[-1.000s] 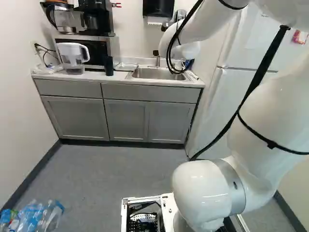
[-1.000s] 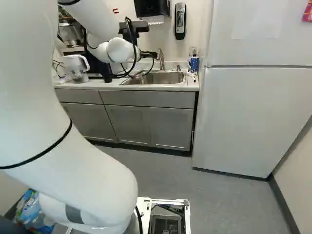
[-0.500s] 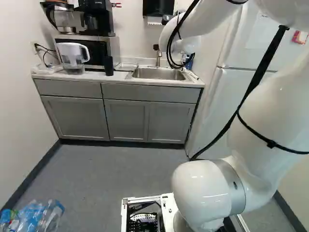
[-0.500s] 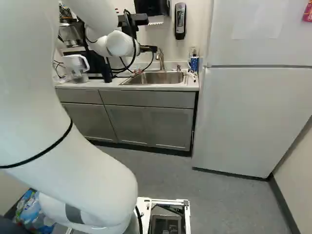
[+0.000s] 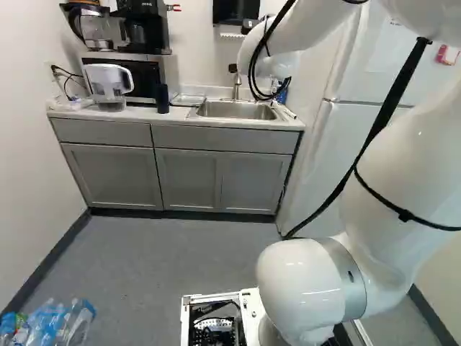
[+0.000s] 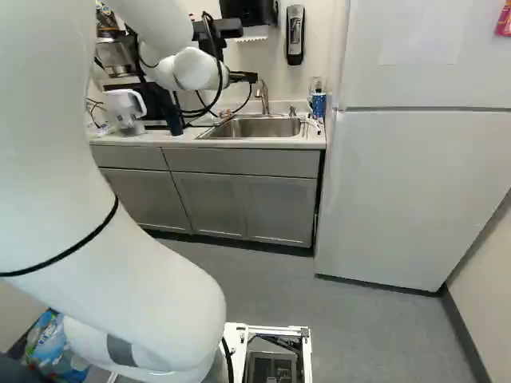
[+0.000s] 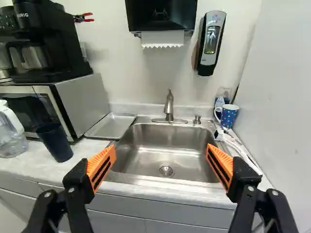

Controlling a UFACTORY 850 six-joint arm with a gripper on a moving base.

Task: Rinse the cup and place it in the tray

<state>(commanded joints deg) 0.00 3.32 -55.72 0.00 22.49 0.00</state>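
In the right base view my gripper [image 6: 243,77] is up before the faucet, above counter height. Seen from the wrist, the gripper [image 7: 161,156] stands wide open, its orange pads apart with nothing held between them. The steel sink [image 7: 146,162] lies ahead, with the faucet [image 7: 169,104] at its back. A dark blue cup [image 7: 55,141] stands on the counter beyond the finger nearer the microwave. The shallow metal tray [image 7: 112,127] lies between that cup and the sink. On the sink's other side is a blue dotted mug [image 7: 228,115] with a white handle.
A microwave [image 7: 82,104] with a coffee maker on top stands behind the cup, a water pitcher [image 5: 108,86] beside them. Soap dispenser [image 7: 211,42] and towel dispenser [image 7: 161,14] hang above. A white fridge [image 6: 415,191] flanks the sink. Plastic bottles [image 5: 50,322] lie on the floor.
My arm's wrist has risen a little and tilted, so the gripper has come up from pointing down toward the sink to nearly level. The base has not moved.
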